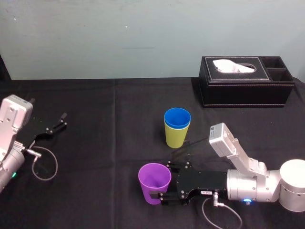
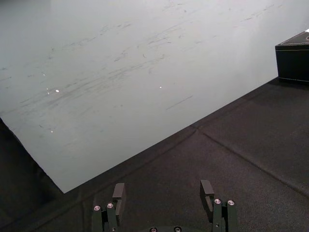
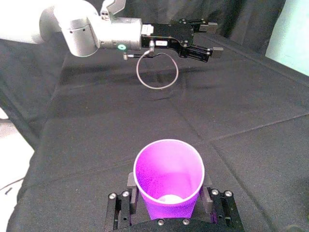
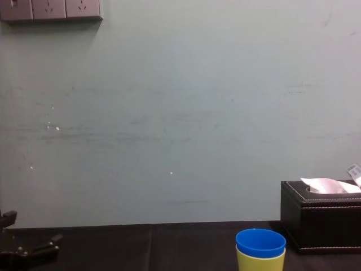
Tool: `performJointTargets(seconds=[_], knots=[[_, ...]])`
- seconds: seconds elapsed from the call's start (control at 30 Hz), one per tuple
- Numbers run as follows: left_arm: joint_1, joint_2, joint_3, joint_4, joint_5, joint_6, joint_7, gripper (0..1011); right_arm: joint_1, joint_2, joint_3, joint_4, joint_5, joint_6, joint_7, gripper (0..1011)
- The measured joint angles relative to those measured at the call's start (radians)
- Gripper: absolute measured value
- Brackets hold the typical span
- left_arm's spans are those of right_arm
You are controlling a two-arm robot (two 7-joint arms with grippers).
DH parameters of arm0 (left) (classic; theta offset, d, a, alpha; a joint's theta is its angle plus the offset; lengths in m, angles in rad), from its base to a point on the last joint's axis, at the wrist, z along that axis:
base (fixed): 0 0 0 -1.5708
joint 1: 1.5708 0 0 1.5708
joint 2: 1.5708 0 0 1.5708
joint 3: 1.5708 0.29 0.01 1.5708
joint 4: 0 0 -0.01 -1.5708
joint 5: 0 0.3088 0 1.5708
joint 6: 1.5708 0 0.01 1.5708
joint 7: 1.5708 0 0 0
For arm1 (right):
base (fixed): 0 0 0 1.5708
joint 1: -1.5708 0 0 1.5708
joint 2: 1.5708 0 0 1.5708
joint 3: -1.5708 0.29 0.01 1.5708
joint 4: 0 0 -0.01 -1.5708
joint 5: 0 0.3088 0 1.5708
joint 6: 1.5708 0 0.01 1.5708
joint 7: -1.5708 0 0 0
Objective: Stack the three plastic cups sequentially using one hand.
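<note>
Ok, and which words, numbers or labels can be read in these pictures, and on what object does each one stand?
No text can be read here.
White label on the right claw, which closes on the purple cup: too small to read.
White label on the left claw: too blurred to read.
Black tissue box: no writing visible.

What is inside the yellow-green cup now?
The blue cup sits nested inside the yellow-green cup. Its rim and upper band show above the yellow-green rim; its lower part is hidden by the yellow-green wall.

Pale green wall [image 4: 180, 113] behind black-draped table [image 1: 95, 100]
</note>
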Motion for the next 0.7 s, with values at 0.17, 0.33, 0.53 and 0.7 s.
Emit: performJointTargets(seconds=[0.17,0.33,0.53,0.7], knots=[[0.0,0.0,0.0,0.0,0.0,0.0,0.0,1011,0.0,0.0,0.001,-0.001,0.001,0.0,0.0,741],[0.0,0.0,0.0,0.0,0.0,0.0,0.0,1011,-0.001,0.001,0.001,-0.001,0.001,0.0,0.0,728],[0.0,0.0,0.0,0.0,0.0,0.0,0.0,1011,-0.003,0.002,0.002,-0.004,0.001,0.0,-0.002,728],[0.0,0.0,0.0,0.0,0.0,0.0,0.0,1011,-0.029,0.023,0.023,-0.062,0.001,0.023,-0.054,728]])
